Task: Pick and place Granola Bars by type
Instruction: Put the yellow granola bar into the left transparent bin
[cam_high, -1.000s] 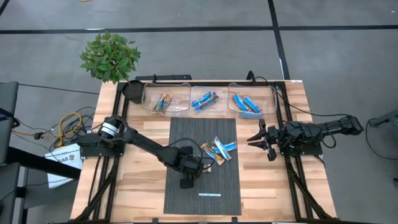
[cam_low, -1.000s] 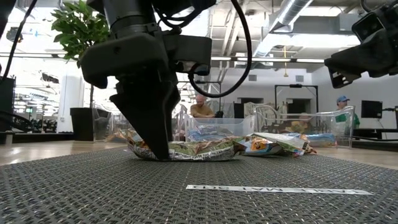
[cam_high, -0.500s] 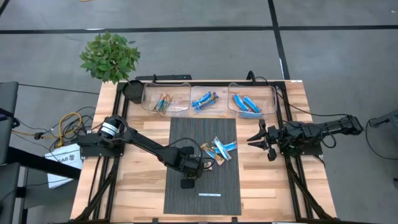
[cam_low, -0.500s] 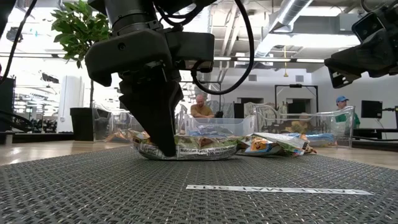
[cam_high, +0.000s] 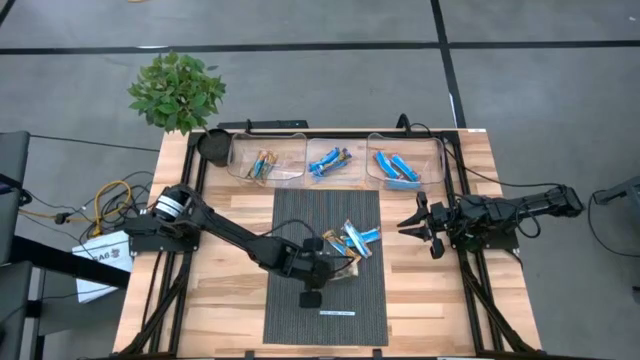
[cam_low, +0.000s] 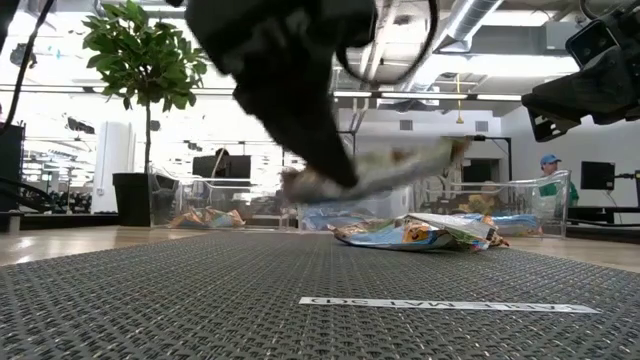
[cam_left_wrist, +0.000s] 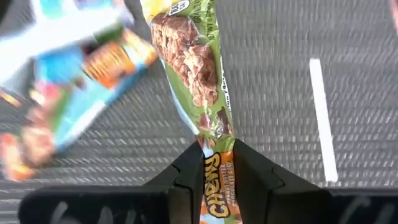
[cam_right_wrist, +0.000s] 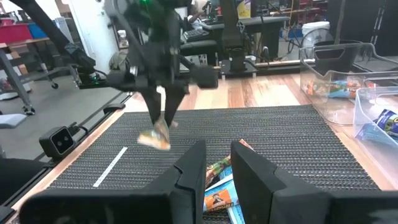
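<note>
The left pincer (cam_left_wrist: 212, 171) pinches one granola bar (cam_left_wrist: 198, 81) by its end, clear of the mat (cam_high: 300, 215), beside the loose pile (cam_high: 352, 238). The bar hangs long; a fast swing may pull it free. The right pincer (cam_high: 418, 222) waits right of the mat, pressed nearly together.

Three bins (cam_high: 337, 160) line the table's far edge behind the mat (cam_high: 300, 330), where loose bars (cam_high: 358, 238) lie.

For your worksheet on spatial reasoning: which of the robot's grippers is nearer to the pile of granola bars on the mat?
Left. The left gripper hangs beside the pile of granola bars, gripping one bar; the right gripper waits off the mat.
</note>
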